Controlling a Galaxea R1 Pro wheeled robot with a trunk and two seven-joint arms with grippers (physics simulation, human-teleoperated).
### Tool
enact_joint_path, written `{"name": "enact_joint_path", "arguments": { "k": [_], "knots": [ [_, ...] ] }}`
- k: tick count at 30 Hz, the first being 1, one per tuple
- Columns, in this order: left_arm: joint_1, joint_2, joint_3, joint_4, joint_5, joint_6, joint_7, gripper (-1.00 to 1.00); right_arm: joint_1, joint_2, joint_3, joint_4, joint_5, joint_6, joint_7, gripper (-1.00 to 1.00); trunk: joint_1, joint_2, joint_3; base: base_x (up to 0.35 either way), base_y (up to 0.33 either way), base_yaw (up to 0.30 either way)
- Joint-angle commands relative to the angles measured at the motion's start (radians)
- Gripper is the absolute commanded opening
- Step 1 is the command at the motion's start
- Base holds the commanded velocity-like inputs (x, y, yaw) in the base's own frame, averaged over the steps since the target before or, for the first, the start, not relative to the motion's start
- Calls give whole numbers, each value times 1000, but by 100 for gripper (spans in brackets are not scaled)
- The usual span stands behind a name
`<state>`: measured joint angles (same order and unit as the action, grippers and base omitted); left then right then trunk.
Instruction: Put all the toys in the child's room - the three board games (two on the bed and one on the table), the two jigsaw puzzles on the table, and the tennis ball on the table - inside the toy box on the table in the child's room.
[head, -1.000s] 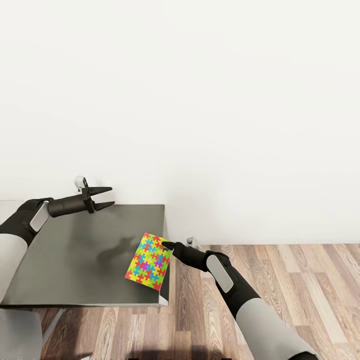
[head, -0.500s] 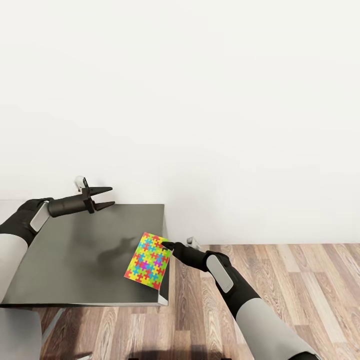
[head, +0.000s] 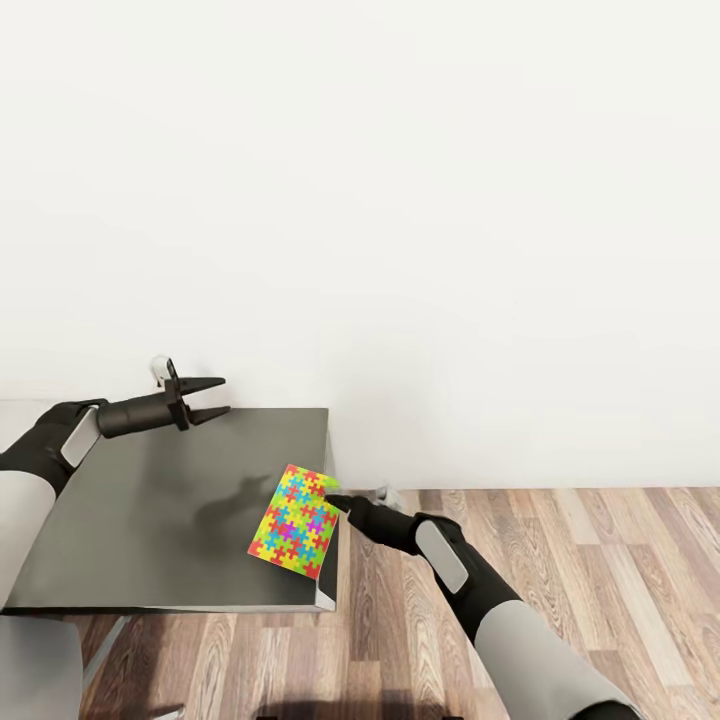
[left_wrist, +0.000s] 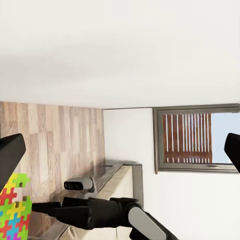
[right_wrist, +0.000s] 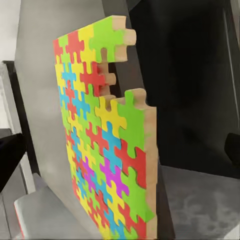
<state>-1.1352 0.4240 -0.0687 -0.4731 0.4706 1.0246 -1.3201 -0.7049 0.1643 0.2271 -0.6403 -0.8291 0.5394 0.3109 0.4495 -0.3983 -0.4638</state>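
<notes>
At the dark desk (head: 130, 520) corner, a thin, stiff, light jigsaw puzzle (head: 297, 520) overhangs; right claw (head: 336, 500), released, meets its protruding edge, likely the best hold.

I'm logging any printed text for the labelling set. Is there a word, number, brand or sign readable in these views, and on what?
None can be read.
The jigsaw puzzle bears only coloured interlocking pieces, no letters or numbers.
The dark table top, both arms, the left gripper, the right gripper, the wall and the wood floor are unmarked.
</notes>
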Motion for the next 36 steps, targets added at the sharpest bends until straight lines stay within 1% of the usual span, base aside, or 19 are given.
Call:
{"name": "enact_joint_path", "arguments": {
  "k": [1,5,7,10,11,13,16,22,36],
  "knots": [
    [-1,1,-6,0,5,8,-4,100,-1,-1,1,3,-2,-10,26,100,1,-2,-2,0,0,0],
    [0,1,-6,0,5,8,-4,100,-2,-3,1,8,-1,-35,65,100,1,-2,-2,0,0,0],
    [0,1,-6,0,5,7,-4,100,-1,-2,1,9,10,-41,76,100,1,-2,-2,0,0,0],
    [0,2,-6,0,5,7,-4,100,-1,-1,-1,11,46,-44,83,100,1,-2,-2,0,0,0],
    [0,2,-6,0,5,7,-4,100,-1,0,-2,11,68,-45,85,100,1,-2,-2,0,0,0],
    [0,2,-6,1,5,6,-4,100,-1,0,-4,11,96,-46,86,100,1,-2,-2,0,0,0],
    [0,2,-6,1,5,6,-4,100,-1,1,-5,11,115,-47,87,100,1,-2,-2,0,0,0],
    [0,2,-5,1,5,6,-4,100,-1,1,-5,11,126,-47,88,100,1,-2,-2,0,0,0],
    [1,2,-5,1,5,6,-4,100,-1,1,-6,11,128,-47,88,100,1,-2,-2,8,1,0]
  ]
}}
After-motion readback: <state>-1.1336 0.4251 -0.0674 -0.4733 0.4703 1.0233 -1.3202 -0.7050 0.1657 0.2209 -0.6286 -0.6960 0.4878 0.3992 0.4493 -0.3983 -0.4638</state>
